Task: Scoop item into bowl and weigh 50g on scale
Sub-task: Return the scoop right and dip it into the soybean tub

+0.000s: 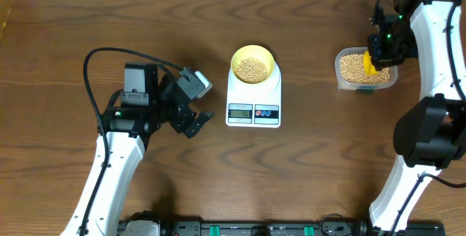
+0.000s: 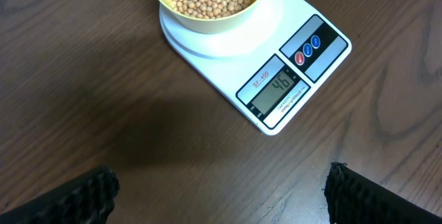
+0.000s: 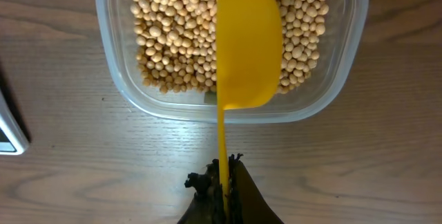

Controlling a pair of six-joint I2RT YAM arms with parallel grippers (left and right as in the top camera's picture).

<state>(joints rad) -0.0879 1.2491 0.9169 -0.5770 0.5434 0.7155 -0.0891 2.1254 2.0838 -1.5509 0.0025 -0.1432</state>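
Bowl sits on scale, tub to its right.

scale display reading 46, small blue label above it perhaps SF-400, other print too small

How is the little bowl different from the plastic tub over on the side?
The bowl is round and yellow; the tub is clear and boxier. The bowl sits on the scale; the tub sits on the table. A scoop in the right hand is over the tub, nothing over the bowl. Both hold beans.
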